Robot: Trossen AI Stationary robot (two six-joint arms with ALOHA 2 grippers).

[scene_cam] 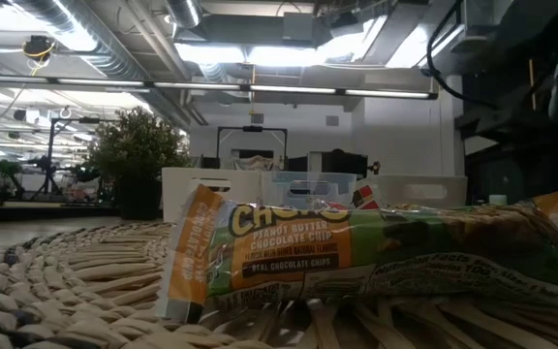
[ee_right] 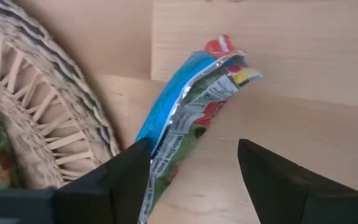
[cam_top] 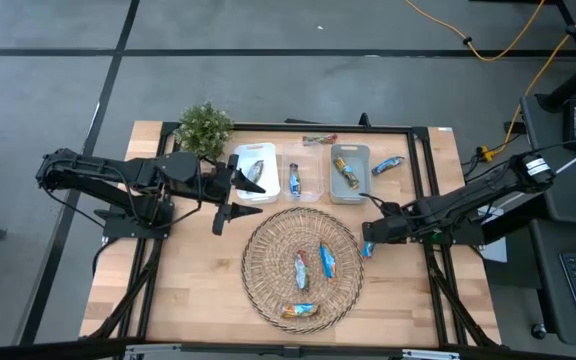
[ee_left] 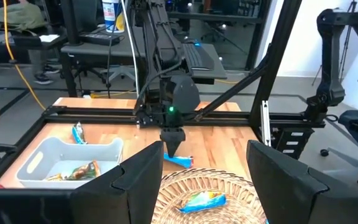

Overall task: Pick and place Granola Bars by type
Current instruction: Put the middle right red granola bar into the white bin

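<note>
Granola bar (scene_cam: 356, 254) reads "PEANUT BUTTER CHOCOLATE CHIP"; both claws released, right claw (ee_right: 191, 168) astride blue bar (ee_right: 185, 109).

Lab: exposed ducts (scene_cam: 114, 39), desks (ee_left: 98, 46).

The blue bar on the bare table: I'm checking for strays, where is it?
In the high view the blue bar lies on the wood just off the wicker tray's right rim, under the right gripper, whose open jaws straddle it.

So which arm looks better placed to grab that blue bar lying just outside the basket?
The right one. Its claw is open directly over the blue bar beside the wicker tray. The left claw sits across the tray.
</note>
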